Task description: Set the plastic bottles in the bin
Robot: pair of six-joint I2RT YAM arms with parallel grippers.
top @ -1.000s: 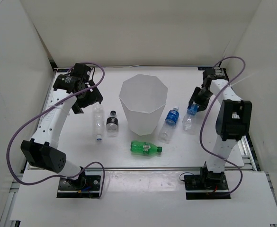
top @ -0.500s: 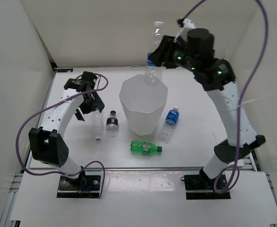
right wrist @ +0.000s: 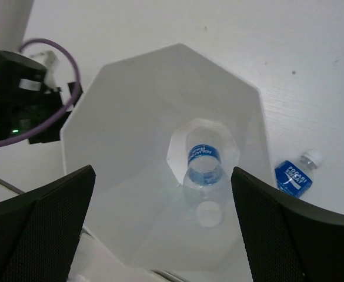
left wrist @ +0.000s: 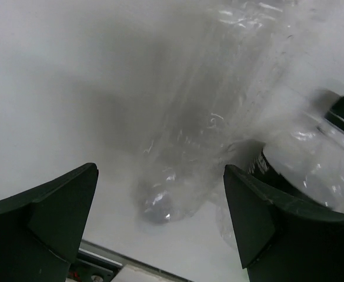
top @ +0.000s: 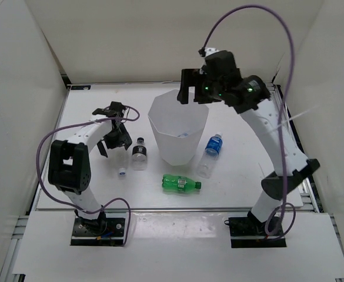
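Well, the right gripper (top: 190, 96) hangs spread wide over the bin (top: 170, 150), above its far rim and holding nothing. One blue-label bottle (right wrist: 203, 161) lies on the bin's floor. The left gripper (left wrist: 160, 176) sits low, jaws spread astride the clear bottle (left wrist: 207, 117), with the black-label bottle (top: 139, 151) just beside. Another blue bottle (top: 213, 147) lies by the bin's right wall. The green bottle (top: 180, 184) lies between the bin and the table's (top: 242, 182) near edge.

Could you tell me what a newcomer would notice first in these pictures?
The tall white bin at the centre of the table, with the right gripper open above it and a blue-labelled bottle at its bottom. Next, the bright green bottle lying on the bin's near side, and the left gripper open over a plain clear bottle to its left.
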